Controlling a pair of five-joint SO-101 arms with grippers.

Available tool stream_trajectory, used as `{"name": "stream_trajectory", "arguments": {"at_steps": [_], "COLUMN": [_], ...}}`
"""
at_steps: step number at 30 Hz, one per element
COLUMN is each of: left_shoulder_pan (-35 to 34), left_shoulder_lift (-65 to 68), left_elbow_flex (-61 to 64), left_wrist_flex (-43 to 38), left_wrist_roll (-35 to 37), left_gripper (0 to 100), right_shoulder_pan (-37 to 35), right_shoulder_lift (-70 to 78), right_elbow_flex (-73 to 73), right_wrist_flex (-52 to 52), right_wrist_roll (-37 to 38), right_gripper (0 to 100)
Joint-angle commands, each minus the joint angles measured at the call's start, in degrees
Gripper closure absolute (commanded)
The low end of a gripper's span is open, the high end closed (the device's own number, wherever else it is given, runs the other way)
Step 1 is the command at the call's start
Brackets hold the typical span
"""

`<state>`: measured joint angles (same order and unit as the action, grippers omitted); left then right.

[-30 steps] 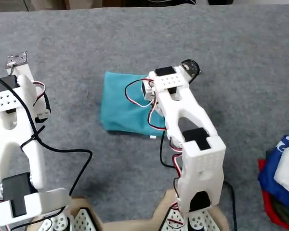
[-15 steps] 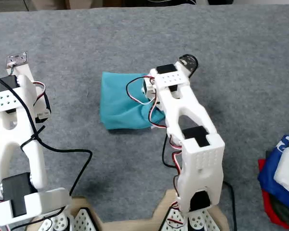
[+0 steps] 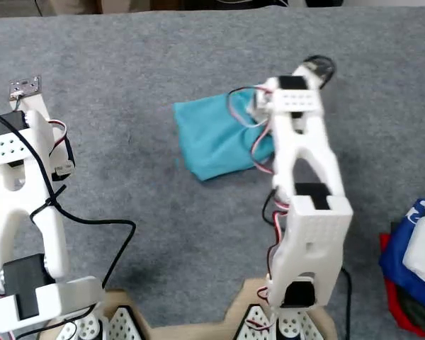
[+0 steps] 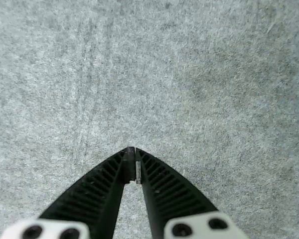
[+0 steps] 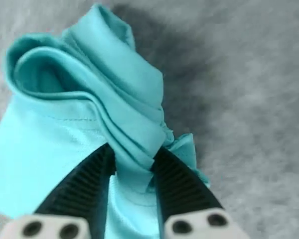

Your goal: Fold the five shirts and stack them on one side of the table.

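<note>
A folded teal shirt (image 3: 216, 138) lies mid-table on the grey cloth, bunched and lifted at its right edge. My right gripper (image 5: 134, 162) is shut on that bunched edge of the teal shirt (image 5: 84, 114), with folds of cloth pinched between its black fingers (image 5: 92, 179). In the high view the right arm's wrist (image 3: 292, 103) stands over the shirt's right side. My left gripper (image 4: 131, 158) is shut with nothing in it, above bare grey cloth at the table's left; its arm (image 3: 18, 177) runs along the left edge.
A pile of shirts (image 3: 414, 265) in blue, red, white and dark colours sits at the table's right edge. Grey cloth covers the table (image 3: 127, 57), with open room at the back and between the arms.
The right arm has swung to the right and dragged the teal shirt with it; the shirt now lies farther right and skewed. The left arm has stayed still.
</note>
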<state>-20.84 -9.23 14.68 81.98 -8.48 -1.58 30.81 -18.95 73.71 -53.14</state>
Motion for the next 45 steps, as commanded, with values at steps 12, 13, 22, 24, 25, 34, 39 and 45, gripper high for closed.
{"name": "stream_trajectory", "arguments": {"at_steps": [12,13,22,24,25,34,39,45], "left_shoulder_pan": [-0.7,-0.7,-0.7,-0.7,-0.7,-0.8,-0.8,-0.8], "left_shoulder_lift": [-2.6,-2.7,-2.7,-2.7,-2.7,-2.7,-2.7,-2.8], "left_elbow_flex": [-2.9,-2.9,-3.0,-3.0,-3.0,-2.5,-2.9,-4.1], "left_wrist_flex": [0.6,1.0,2.0,2.0,2.1,2.2,2.2,4.6], "left_wrist_roll": [0.3,0.3,0.4,0.4,0.4,0.4,0.4,0.4], "left_gripper": [98,98,98,98,98,98,98,98], "right_shoulder_pan": [16.2,18.0,32.6,35.5,36.9,52.4,62.1,71.1], "right_shoulder_lift": [-0.7,-0.7,-6.4,-9.9,-11.7,-23.5,-24.0,-23.9], "right_elbow_flex": [-26.1,-28.3,-37.8,-37.0,-36.2,-23.9,-23.3,-23.2], "right_wrist_flex": [24.6,26.0,28.6,28.7,28.7,28.3,25.1,23.4], "right_wrist_roll": [8.4,9.1,17.5,18.5,19.0,31.3,35.8,39.4], "right_gripper": [99.4,99.4,99.4,99.4,99.4,99.4,99.4,99.4]}}
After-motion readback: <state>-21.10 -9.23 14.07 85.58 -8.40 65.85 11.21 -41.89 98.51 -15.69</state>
